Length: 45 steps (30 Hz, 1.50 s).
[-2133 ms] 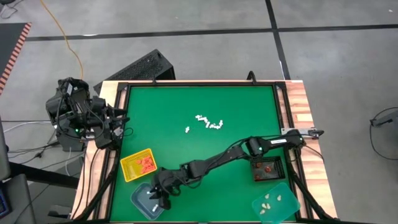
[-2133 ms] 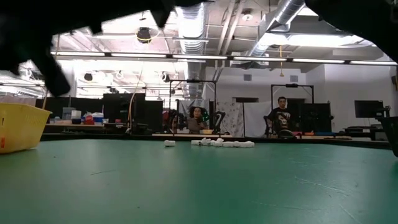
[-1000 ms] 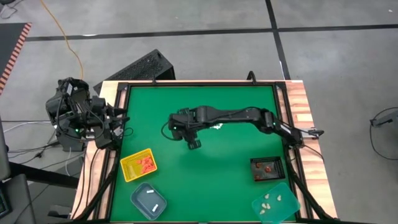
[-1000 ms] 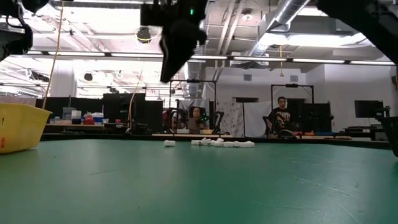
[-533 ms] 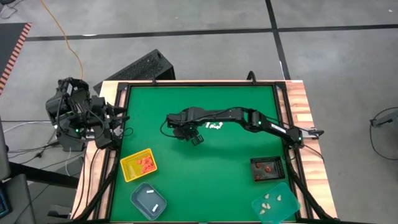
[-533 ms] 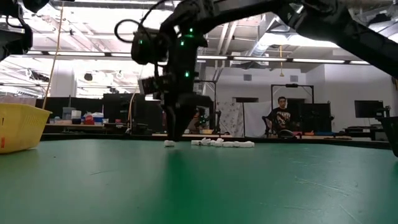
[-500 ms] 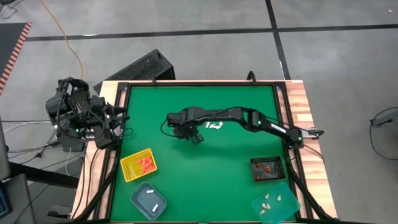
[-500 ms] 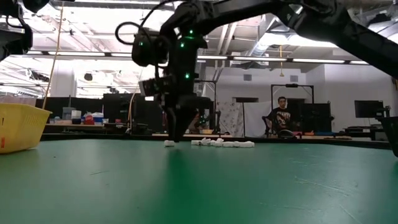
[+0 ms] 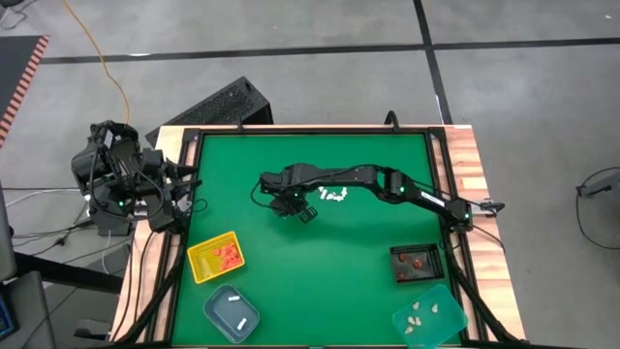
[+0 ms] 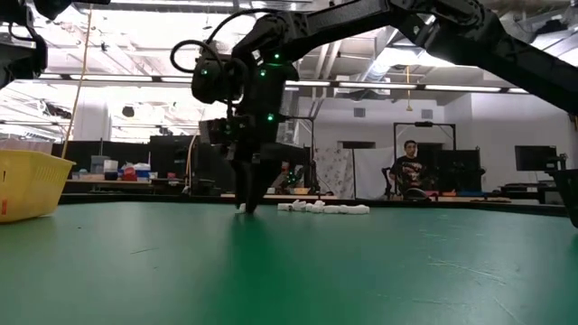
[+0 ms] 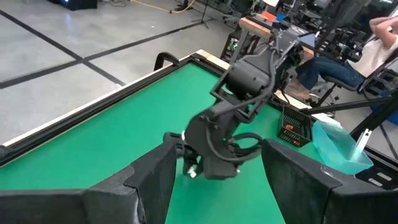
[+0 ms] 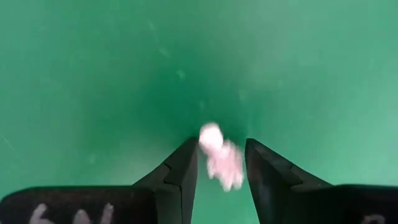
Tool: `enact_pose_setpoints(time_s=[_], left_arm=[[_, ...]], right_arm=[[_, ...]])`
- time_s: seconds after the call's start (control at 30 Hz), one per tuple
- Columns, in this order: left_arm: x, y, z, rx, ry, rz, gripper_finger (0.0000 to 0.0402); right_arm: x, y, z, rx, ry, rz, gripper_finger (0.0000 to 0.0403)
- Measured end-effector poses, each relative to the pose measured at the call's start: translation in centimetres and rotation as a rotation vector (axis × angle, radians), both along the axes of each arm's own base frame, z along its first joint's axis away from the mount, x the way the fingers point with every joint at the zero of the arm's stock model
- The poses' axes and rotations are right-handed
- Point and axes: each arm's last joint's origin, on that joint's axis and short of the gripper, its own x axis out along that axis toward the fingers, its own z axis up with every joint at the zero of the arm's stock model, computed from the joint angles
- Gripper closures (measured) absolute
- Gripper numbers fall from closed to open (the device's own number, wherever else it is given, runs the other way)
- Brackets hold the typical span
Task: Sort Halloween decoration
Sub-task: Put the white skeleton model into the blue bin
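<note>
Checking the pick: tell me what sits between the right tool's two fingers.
In the right wrist view, one white trinket lies on the green mat between the right tool's fingers, which have not yet clamped on it.

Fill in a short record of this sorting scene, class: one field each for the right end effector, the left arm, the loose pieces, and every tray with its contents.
Right end effector: down at the mat, fingers straddling one white trinket
Left arm: parked off the table's left edge, end effector open
Loose pieces: small white cluster on the green mat
Yellow tray: orange-red pieces
Black tray: red pieces
Grey-blue tray: two white pieces
Teal tray: cream pieces
</note>
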Motion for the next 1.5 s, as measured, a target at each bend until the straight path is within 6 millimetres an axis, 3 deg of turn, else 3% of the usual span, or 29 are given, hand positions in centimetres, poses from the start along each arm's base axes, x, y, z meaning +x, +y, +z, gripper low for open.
enact_pose_setpoints(time_s=[0.33,0.8,0.97,1.17,1.3,1.5], left_arm=[[0.0,0.0,0.0,0.006,0.007,-0.002,0.0176],[0.0,0.0,-0.1,0.005,0.01,-0.005,0.0176],[0.0,0.0,-0.1,0.005,0.01,-0.005,0.0176],[0.0,0.0,-0.1,-0.002,0.008,-0.004,0.0176],[0.0,0.0,-0.1,-0.033,-0.001,0.005,0.0176],[0.0,0.0,-0.1,-0.074,-0.013,0.017,0.0176]], right_arm=[[0.5,0.6,-1.5,0.009,0.013,-0.003,0.0276],[0.5,0.9,-1.2,0.034,0.008,-0.187,0.0396],[1.0,1.3,0.5,0.073,-0.109,-0.294,0.0395],[1.2,3.2,5.7,0.157,-0.334,-0.383,0.0397],[2.1,5.7,6.8,0.231,-0.463,-0.405,0.0398],[3.4,11.2,9.6,0.394,-0.735,-0.361,0.0398]])
